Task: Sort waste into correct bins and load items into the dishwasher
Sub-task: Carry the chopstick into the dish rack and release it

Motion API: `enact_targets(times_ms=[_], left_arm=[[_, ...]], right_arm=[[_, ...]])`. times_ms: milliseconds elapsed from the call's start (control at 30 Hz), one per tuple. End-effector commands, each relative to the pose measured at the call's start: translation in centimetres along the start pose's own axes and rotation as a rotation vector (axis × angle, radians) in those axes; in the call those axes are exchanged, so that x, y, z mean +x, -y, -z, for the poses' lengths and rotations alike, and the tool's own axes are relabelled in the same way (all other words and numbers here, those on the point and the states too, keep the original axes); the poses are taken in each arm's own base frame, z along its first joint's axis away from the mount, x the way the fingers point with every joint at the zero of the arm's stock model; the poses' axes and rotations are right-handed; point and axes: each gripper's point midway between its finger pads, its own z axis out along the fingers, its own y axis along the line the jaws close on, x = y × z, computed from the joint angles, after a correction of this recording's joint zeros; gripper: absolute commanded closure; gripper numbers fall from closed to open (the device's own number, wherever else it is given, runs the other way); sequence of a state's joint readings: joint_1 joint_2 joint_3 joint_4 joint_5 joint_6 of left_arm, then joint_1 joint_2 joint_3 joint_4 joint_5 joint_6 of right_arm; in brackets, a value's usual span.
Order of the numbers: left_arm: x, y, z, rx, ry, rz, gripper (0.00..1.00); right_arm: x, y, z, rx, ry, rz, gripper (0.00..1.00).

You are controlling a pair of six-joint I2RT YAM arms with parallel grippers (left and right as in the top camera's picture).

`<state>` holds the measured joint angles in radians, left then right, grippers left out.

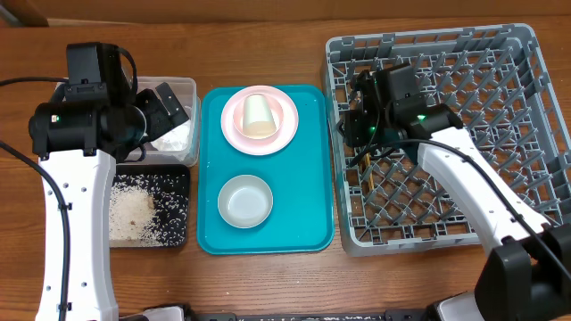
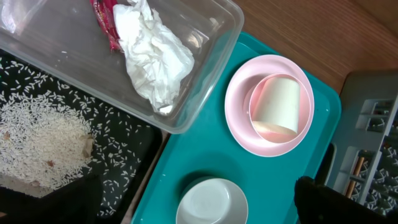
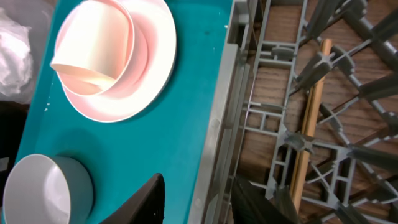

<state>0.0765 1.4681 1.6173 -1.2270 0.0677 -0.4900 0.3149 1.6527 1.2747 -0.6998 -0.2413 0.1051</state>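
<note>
Cup (image 1: 257, 113), likely light, stiff, slick, tipped on pink dishes (image 1: 287, 127) at upper centre: pinch across rim. Left gripper (image 2: 193, 198) spread wide, empty; right gripper (image 3: 202, 202) parted, empty.

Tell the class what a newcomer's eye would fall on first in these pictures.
The teal tray in the middle stands out, carrying a pink dish with a cream cup tipped in it and a white bowl. To the right sits the grey rack, chopsticks lying among its pegs. To the left, rice is strewn over a black tray, beside a clear tub of tissue.
</note>
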Motion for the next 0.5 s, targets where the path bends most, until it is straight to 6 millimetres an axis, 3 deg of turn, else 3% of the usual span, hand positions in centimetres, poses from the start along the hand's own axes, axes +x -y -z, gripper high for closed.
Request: enact_targets(times_ms=[0, 267, 367, 467], left_arm=[[-0.4, 0.5, 0.8, 0.019, 0.024, -0.025, 0.0], [-0.4, 0.5, 0.8, 0.019, 0.024, -0.025, 0.0], [-0.4, 0.5, 0.8, 0.019, 0.024, -0.025, 0.0], [-0.4, 0.5, 0.8, 0.019, 0.024, -0.025, 0.0]], right_arm=[[1.1, 0.3, -1.6, -0.007, -0.053, -0.02, 0.63], [3.0, -0.1, -4.6, 0.007, -0.133, -0.001, 0.64], [2.6, -0.1, -4.8, 0.005, -0.118, -0.012, 0.83], [1.7, -0.3, -4.9, 0.001, -0.082, -0.084, 0.89]])
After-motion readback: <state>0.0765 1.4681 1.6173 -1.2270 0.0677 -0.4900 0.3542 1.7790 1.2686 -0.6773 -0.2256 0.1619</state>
